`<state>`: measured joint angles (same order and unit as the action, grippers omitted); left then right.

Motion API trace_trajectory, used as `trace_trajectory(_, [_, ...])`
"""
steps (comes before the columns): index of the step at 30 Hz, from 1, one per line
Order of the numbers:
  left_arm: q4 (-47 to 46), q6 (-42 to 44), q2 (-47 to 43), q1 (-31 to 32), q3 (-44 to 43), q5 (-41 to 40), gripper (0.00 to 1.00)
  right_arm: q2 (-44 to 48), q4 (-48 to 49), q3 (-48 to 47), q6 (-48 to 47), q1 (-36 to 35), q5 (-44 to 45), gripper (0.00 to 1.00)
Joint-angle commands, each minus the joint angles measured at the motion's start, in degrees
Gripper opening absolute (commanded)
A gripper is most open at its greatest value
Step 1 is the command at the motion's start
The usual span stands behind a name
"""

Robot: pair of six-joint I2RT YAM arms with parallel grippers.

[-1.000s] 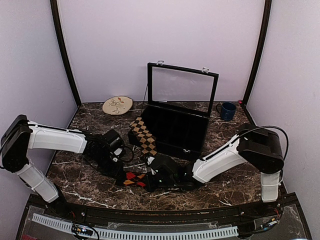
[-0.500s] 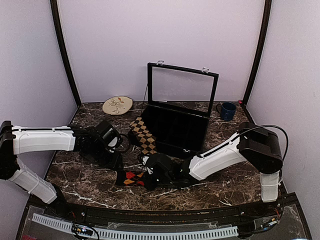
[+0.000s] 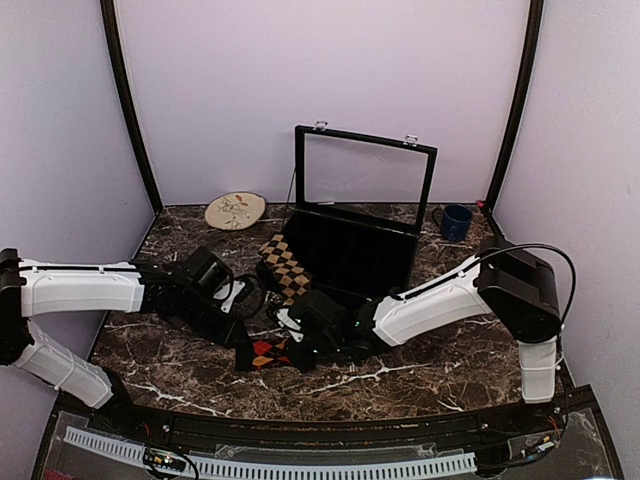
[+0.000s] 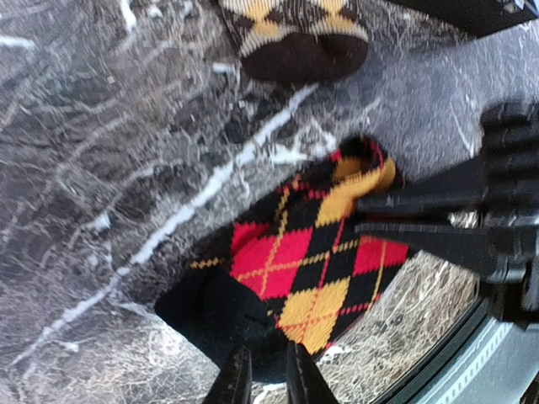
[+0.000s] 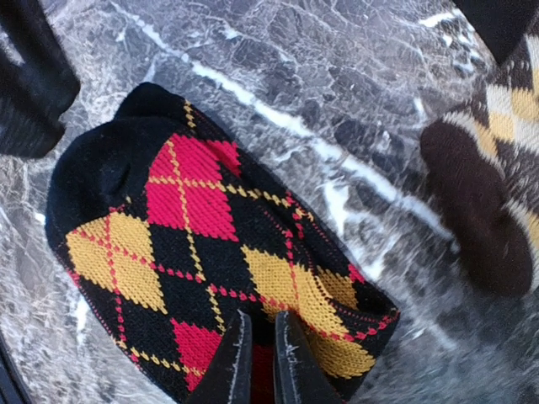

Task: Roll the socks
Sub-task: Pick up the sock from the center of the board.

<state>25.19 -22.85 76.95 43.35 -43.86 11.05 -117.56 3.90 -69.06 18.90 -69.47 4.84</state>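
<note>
The right pincer (image 5: 259,358) is slightly open at the orange cuff edge of the red sock (image 5: 194,244). The left pincer (image 4: 267,379), part open, hovers above its black toe at nine o'clock. The sock lies bunched on the desk (image 3: 450,350), with the tan sock (image 3: 285,268) at twelve and the open black case (image 3: 350,255) at one. Since a second ago the left arm has lifted its pincer.

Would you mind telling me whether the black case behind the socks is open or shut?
Open: the case has its glass lid standing upright at the back, and its dark interior is exposed.
</note>
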Motion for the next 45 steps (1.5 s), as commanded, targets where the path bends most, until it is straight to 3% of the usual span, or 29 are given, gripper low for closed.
trace_trajectory(1, [-3.1, 1.3, -0.4, 0.1, 1.9, 3.3, 0.18, -1.4, -5.4, -3.5, -7.5, 1.7, -0.2, 0.12])
trace_trajectory(10, [-6.6, 2.3, 1.4, 0.2, 2.3, 4.1, 0.18, 3.6, -7.6, -5.9, -5.2, 1.6, 0.7, 0.35])
trace_trajectory(17, [-8.8, 3.0, 3.2, 0.2, 2.4, 4.7, 0.18, 9.7, -7.8, -1.9, 7.4, 0.7, 5.5, 0.45])
trace_trajectory(32, [-8.0, 3.6, 8.3, 0.2, 2.4, 5.0, 0.18, 13.4, 5.6, 12.2, 35.8, -3.6, 14.1, 0.52])
trace_trajectory(37, [-7.3, 1.4, 9.9, 0.2, 3.3, 3.3, 0.18, 13.2, 15.6, 18.2, 42.6, -3.7, 13.7, 0.54])
trace_trajectory(45, [-5.2, -2.8, 11.5, 0.2, 2.8, 2.2, 0.17, 11.9, 23.8, 21.3, 49.9, -4.3, 13.2, 0.54])
